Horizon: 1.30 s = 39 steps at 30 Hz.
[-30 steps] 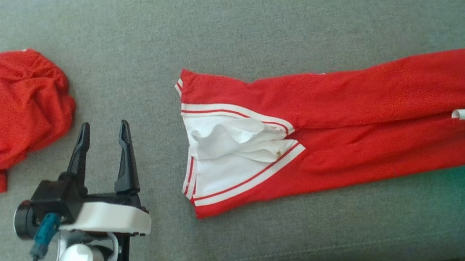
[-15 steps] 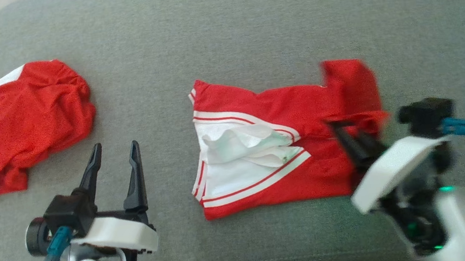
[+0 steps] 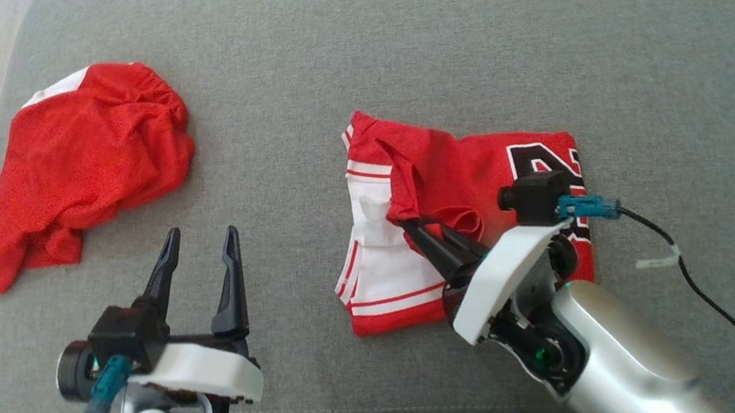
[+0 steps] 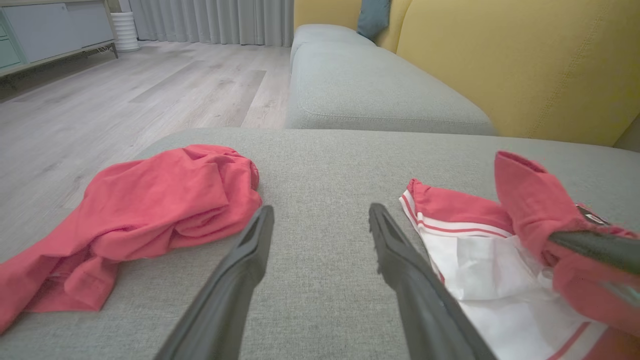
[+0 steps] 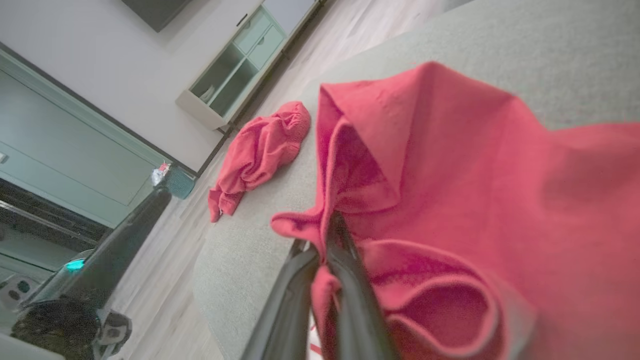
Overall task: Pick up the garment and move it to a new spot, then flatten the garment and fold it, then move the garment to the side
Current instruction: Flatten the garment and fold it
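Right gripper [image 3: 414, 224], its fingers pinched together on a bunched edge of the red jersey [image 3: 468, 166], holds that edge lifted just above the white part of the shirt. The grip looks placed for a fold. The cloth it carries doubles back over the layer beneath, so the lifted end is probably meant to be laid down toward the striped end. Left gripper [image 3: 201, 234] hovers over bare cushion with its fingers spread apart and nothing between them. It is to the left of the jersey and apart from it, seemingly parked clear of the fold.

The jersey lies near the middle of the grey sofa cushion [image 3: 388, 35], in a roughly rectangular shape. Its left end shows a white panel edged with thin red stripes. Its right edge is a clean fold line, with part of a black, white-outlined print beside it. The top layer is rumpled where it is pinched, rising in a soft ridge. A second red garment [image 3: 94, 149] lies crumpled well apart, near the cushion's far left corner.
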{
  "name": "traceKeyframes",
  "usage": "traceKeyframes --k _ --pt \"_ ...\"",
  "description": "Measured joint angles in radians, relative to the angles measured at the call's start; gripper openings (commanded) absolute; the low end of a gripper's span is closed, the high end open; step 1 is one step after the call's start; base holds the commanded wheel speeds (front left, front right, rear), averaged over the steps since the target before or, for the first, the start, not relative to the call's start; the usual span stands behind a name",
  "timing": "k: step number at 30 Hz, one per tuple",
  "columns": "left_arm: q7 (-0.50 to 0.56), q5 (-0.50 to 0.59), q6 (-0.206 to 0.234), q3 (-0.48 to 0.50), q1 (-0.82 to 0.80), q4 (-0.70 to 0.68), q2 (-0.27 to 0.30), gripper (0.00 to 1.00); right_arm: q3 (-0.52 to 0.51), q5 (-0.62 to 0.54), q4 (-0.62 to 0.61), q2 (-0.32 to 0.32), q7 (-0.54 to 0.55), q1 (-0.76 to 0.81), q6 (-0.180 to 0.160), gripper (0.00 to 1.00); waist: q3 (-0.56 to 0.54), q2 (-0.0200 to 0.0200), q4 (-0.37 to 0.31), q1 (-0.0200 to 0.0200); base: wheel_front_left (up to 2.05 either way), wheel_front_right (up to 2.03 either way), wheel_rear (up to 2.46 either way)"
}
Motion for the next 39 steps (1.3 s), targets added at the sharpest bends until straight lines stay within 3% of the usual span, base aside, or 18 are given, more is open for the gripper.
traceKeyframes --k 2,11,17,24,30,39 --pt "0.000 0.000 0.000 0.000 -0.007 0.004 -0.002 1.00 0.022 0.014 0.032 -0.003 -0.040 -0.019 0.000 1.00 0.003 0.0000 0.003 0.0000 0.00 0.00 0.00" --pt "-0.002 0.000 0.004 0.002 -0.009 0.010 -0.004 1.00 0.065 -0.052 0.015 -0.008 -0.238 -0.107 0.000 1.00 0.003 0.0000 -0.015 0.0000 0.00 0.00 0.00" --pt "-0.003 0.000 0.008 0.005 -0.008 0.010 -0.003 1.00 -0.100 -0.217 -0.047 -0.024 -0.311 -0.108 0.000 1.00 -0.007 0.0000 -0.042 0.0000 0.00 0.00 0.00" --pt "-0.003 0.000 0.022 0.012 -0.007 -0.006 0.001 1.00 -0.378 -0.415 -0.188 -0.105 -0.260 0.055 0.000 1.00 -0.019 0.0000 -0.072 0.0000 0.00 0.00 0.00" --pt "-0.003 0.000 0.031 0.030 -0.005 -0.014 0.012 1.00 -0.570 -0.495 -0.312 -0.109 -0.174 0.266 0.000 1.00 -0.038 0.0000 -0.091 0.0000 0.00 0.00 0.00" --pt "-0.003 0.000 0.035 0.035 0.041 -0.018 0.028 1.00 -0.637 -0.545 -0.454 -0.052 -0.097 0.407 0.000 1.00 -0.098 0.0000 -0.112 0.0000 0.00 0.00 0.00"
